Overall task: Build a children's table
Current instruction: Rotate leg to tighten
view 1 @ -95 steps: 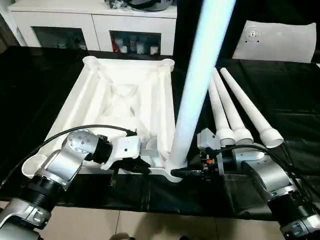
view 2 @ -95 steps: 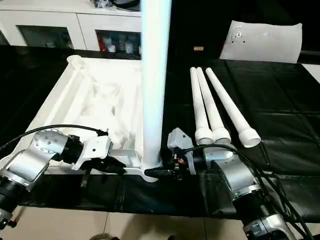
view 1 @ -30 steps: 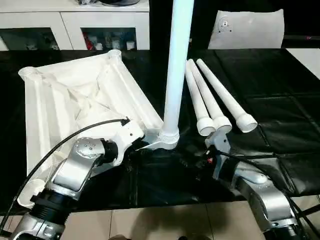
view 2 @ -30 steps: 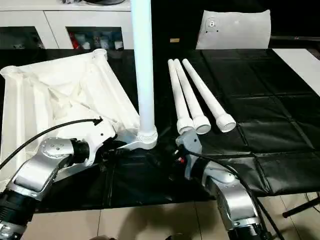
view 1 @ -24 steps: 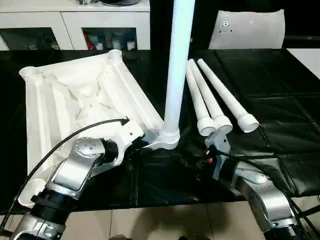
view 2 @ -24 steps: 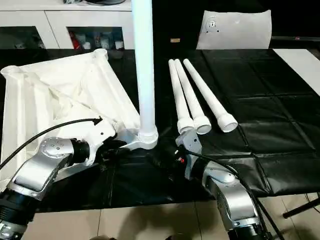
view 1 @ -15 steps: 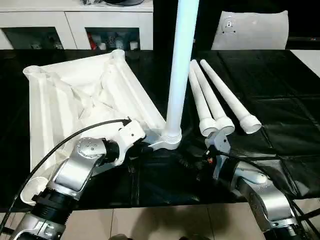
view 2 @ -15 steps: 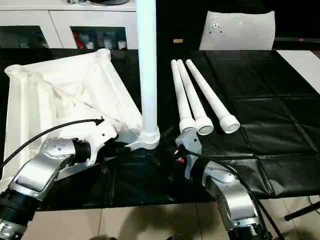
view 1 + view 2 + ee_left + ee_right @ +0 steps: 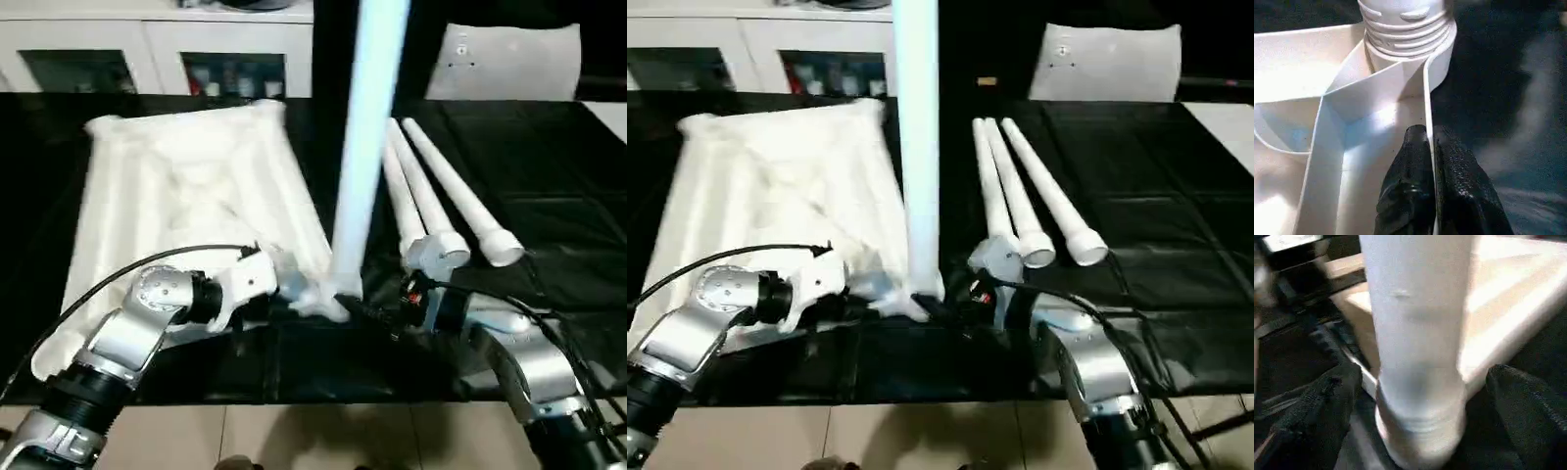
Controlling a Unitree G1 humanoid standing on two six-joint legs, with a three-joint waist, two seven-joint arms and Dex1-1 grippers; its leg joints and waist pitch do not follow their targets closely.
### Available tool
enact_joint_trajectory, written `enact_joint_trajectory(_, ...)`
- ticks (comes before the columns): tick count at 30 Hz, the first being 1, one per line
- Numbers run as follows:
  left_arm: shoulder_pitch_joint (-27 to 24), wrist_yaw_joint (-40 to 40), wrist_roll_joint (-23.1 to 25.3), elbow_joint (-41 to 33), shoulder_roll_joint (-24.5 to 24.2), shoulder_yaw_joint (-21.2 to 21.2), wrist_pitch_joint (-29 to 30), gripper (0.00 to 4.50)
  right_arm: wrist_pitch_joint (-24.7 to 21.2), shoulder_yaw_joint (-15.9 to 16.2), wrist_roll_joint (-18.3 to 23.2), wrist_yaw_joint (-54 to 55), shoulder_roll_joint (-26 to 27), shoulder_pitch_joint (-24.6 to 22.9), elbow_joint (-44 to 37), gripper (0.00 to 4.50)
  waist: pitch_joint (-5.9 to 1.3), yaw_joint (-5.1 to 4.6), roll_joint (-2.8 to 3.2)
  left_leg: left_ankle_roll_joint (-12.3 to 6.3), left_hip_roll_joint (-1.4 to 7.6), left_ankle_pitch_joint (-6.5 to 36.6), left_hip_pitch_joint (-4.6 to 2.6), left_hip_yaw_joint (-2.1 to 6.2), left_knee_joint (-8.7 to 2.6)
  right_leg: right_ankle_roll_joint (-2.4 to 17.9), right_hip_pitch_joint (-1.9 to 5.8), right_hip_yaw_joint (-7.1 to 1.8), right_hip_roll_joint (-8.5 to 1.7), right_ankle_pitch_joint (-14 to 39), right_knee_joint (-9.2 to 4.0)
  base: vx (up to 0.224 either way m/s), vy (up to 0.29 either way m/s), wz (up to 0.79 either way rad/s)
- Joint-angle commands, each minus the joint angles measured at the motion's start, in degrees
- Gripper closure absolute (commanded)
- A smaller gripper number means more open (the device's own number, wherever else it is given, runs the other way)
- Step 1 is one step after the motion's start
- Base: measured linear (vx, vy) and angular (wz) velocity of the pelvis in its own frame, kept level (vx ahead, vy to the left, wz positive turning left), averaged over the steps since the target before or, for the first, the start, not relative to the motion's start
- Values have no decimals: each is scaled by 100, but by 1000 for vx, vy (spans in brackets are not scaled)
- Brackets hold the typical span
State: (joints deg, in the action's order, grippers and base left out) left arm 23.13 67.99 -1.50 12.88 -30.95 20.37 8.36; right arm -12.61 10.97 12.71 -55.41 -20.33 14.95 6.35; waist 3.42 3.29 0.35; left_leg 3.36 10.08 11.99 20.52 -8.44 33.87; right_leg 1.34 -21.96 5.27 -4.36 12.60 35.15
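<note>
The table top (image 9: 186,196) lies upside down on the black tabletop (image 9: 549,186), with its ribbed underside facing up, and it takes the left and middle part of the scene. One leg (image 9: 364,147) stands upright in the socket (image 9: 1415,44) at the near right corner of the top; its long axis is vertical, the wide threaded end is down in the socket and the leg rises out of the upper edge of the head views. Three more legs (image 9: 436,196) lie side by side on the tabletop to the right of it, touching or almost touching one another. Their long axes run from far to near, leaning a little to the right, with the wide open ends near the robot and the thin ends pointing far. The left tool (image 9: 1430,166) is clenched on the thin side wall of the table top, one finger on each side of the wall, just beside the socket. The right tool (image 9: 1415,396) is released, with its two fingers (image 9: 1317,401) spread wide on both sides of the base of the upright leg, apart from it.
</note>
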Motion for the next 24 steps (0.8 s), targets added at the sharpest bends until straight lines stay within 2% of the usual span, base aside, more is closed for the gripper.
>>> enact_joint_trajectory(1,85,388,107,158,-21,371,-245,449,139,133,-63,-297,-100,118,143,0,-318,-37,34,-584,324,318,-30,22,-374,1578,308,-371,-441,-190,-318,0,0,0)
enact_joint_trajectory(2,129,464,132,231,-39,404,-319,449,218,219,-112,-423,-124,182,245,0,-308,-19,32,-532,331,396,-33,15,-382,1564,302,-379,-447,-91,-330,0,0,0)
enact_joint_trajectory(3,148,496,141,259,-45,418,-336,449,252,259,-132,-484,-132,213,295,0,-312,-4,58,-497,334,442,-42,19,-381,1568,299,-380,-456,-53,-327,0,0,0)
enact_joint_trajectory(4,203,621,143,333,-53,452,-376,449,338,367,-181,-670,-129,335,482,0,-313,-11,35,-441,329,519,-29,17,-387,1560,311,-379,-453,13,-331,0,0,0)
enact_joint_trajectory(6,235,673,132,381,-41,451,-402,450,373,404,-186,-763,-114,419,603,37,-323,-11,30,-370,336,529,-19,22,-390,1543,329,-383,-468,50,-326,0,0,0)
enact_joint_trajectory(8,283,695,149,458,-17,440,-453,450,351,427,-150,-923,-110,516,713,40,-337,-12,26,-396,333,404,-21,24,-382,1578,331,-379,-454,-153,-304,0,0,0)
enact_joint_trajectory(9,301,717,150,494,-14,443,-481,450,309,449,-101,-1029,-135,546,734,52,-350,-12,4,-441,325,331,-16,21,-370,1608,342,-376,-453,-272,-291,0,0,0)
enact_joint_trajectory(12,326,745,147,540,-17,456,-514,450,230,504,-24,-1262,-230,568,732,83,-356,6,11,-560,330,187,-17,16,-350,1641,335,-373,-453,-442,-267,0,0,0)
enact_joint_trajectory(14,345,778,146,612,-12,457,-581,450,223,521,22,-1366,-267,583,773,87,-358,17,6,-577,336,169,-20,17,-352,1643,337,-372,-456,-413,-270,0,0,0)
enact_joint_trajectory(16,359,800,144,667,-7,458,-623,450,248,525,36,-1436,-280,600,822,121,-361,23,5,-599,327,174,-15,13,-345,1650,336,-368,-453,-390,-273,0,0,0)
enact_joint_trajectory(24,372,860,133,815,5,427,-695,450,232,501,123,-1657,-269,611,978,170,-370,34,18,-535,344,256,-24,18,-349,1671,332,-364,-452,-318,-269,0,0,0)
